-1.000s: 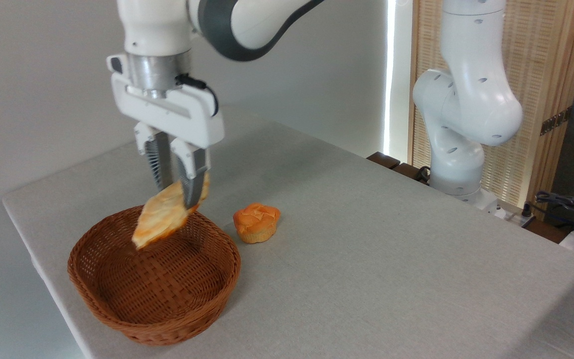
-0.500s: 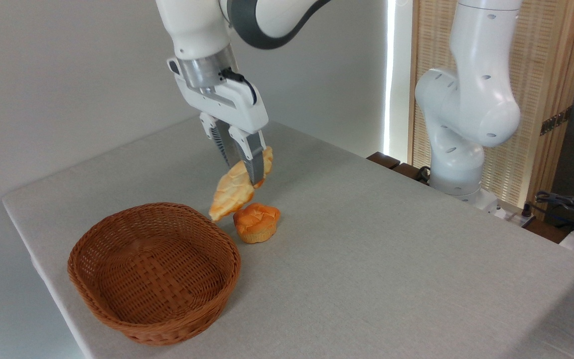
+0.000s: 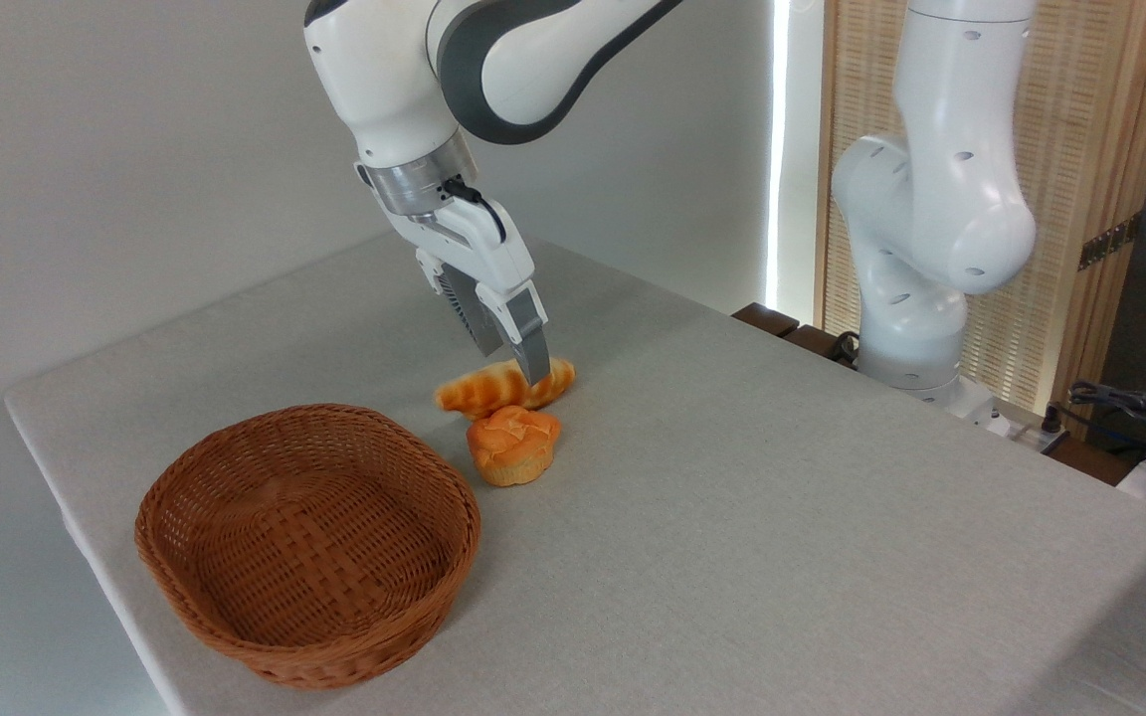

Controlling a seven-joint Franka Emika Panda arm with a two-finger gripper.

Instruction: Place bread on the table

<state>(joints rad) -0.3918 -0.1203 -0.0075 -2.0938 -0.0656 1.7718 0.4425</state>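
The gripper (image 3: 518,363) has carried the bread (image 3: 503,386) out of the wicker basket (image 3: 309,542) and lowered it beyond the basket, seemingly onto the table (image 3: 782,497) behind the muffin-shaped bun (image 3: 513,444); fingers are opening, so the bread is released.

1. The bread (image 3: 493,388), at frame centre, is coloured pale golden, with browner tones shown at its ends.
2. The bun (image 3: 513,445), just below it, is coloured orange.
3. The basket (image 3: 235,607), at lower left, is coloured brown and is patterned with a woven weave.
4. The table (image 3: 782,517) is covered in plain light grey.
5. The arm (image 3: 493,60), at upper centre, is finished in white with dark grey bands; the gripper (image 3: 518,363) is shown in white and grey.
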